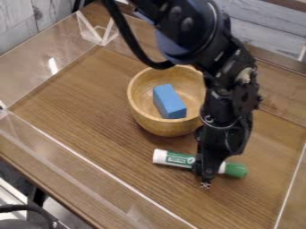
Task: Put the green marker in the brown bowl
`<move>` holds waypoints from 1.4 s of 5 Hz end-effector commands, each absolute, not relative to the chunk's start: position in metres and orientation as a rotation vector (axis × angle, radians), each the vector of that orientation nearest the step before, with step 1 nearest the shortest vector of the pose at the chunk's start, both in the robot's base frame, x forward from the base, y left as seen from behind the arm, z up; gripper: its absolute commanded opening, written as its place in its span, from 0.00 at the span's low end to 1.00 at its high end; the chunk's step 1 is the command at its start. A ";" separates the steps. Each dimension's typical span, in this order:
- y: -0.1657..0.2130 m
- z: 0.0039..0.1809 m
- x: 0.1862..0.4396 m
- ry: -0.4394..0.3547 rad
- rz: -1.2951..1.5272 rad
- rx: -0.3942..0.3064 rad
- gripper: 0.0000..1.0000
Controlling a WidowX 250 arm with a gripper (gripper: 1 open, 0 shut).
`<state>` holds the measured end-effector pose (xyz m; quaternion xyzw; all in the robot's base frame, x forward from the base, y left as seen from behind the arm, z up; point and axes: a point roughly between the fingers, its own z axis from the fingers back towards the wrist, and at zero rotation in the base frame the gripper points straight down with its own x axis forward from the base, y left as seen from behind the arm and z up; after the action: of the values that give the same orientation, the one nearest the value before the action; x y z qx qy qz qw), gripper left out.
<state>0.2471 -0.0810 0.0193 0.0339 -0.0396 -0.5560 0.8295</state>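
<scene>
Green marker [198, 164] under gripper [210, 173], on the wooden table [84, 107].
Marker lies flat just in front of the brown bowl [153, 115], outside it; a blue block [169, 100] sits inside. Gripper points down, jaws pressed together on the marker near its green cap.

Only unreadable green lettering on the green marker [180, 161]; no legible text.

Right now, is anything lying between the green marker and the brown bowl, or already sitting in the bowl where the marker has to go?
Nothing lies on the wood between the green marker and the brown bowl. Inside the bowl, though, a blue block takes up part of the floor. The gripper is down at the marker near its green cap.
</scene>
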 end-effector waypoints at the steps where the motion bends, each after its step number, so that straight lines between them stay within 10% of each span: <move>1: -0.084 0.024 0.253 -0.107 -1.191 0.084 0.00; 7: -0.076 0.033 0.256 -0.093 -1.163 0.113 0.00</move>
<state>0.2461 -0.0750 0.0212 0.0447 -0.0191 -0.5506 0.8334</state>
